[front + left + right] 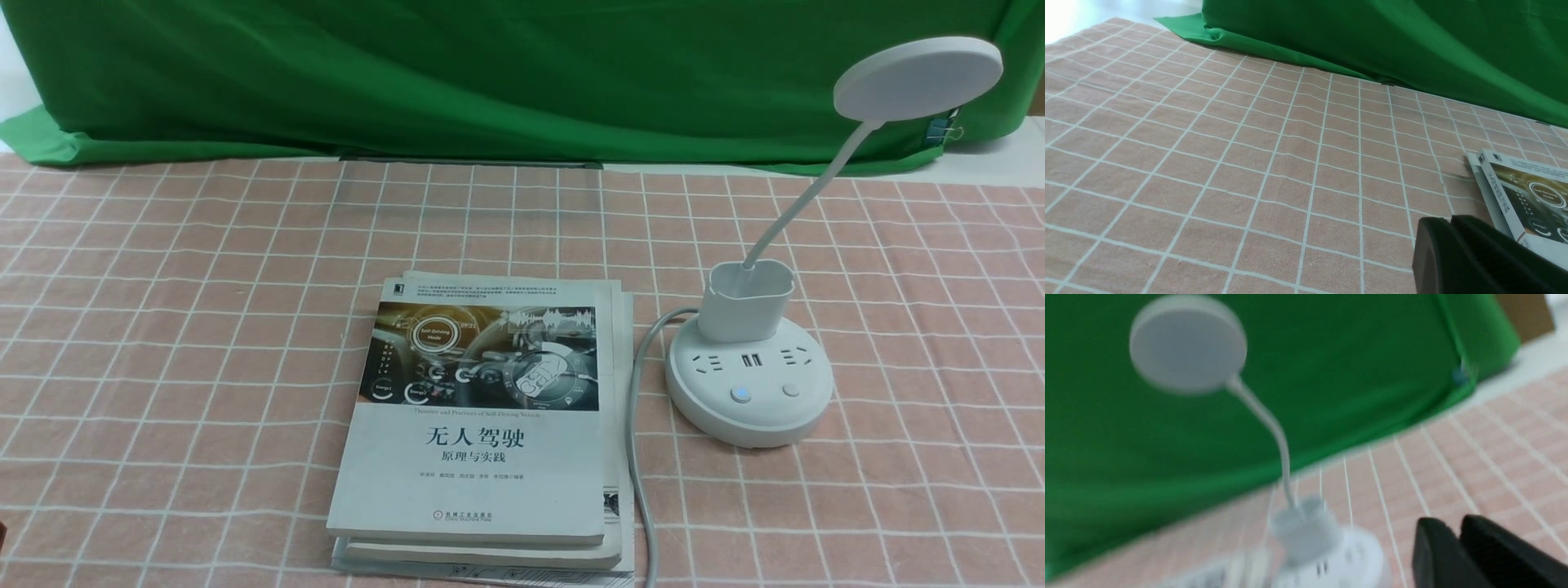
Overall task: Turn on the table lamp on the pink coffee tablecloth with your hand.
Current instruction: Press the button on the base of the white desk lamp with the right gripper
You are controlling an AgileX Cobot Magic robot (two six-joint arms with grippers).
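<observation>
In the front view, the table lamp [751, 384] stands on the right part of the pink coffee tablecloth [204, 327]. Its round socket base lies flat on the cloth, the cup-shaped holder sits on top, and the thin neck bends up and to the right to the flat disc head in front of the green backdrop cloth [490, 73]. Two buttons face the camera on the base, and the left button [741, 395] shows a faint blue tint. The grey cord [637, 425] leaves the base on its left and runs toward the near edge, just beside a stack of books [482, 441] that lies left of the lamp. Neither arm shows here. In the left wrist view, the left gripper [1450, 220] hangs over bare checked cloth with its black fingers pressed together on nothing, and a corner of the top book is near it. The right wrist view is blurred. The right gripper [1453, 526] is high above the table, well away from the lamp's base, its fingers drawn together and empty, with the disc head high against the green cloth.
</observation>
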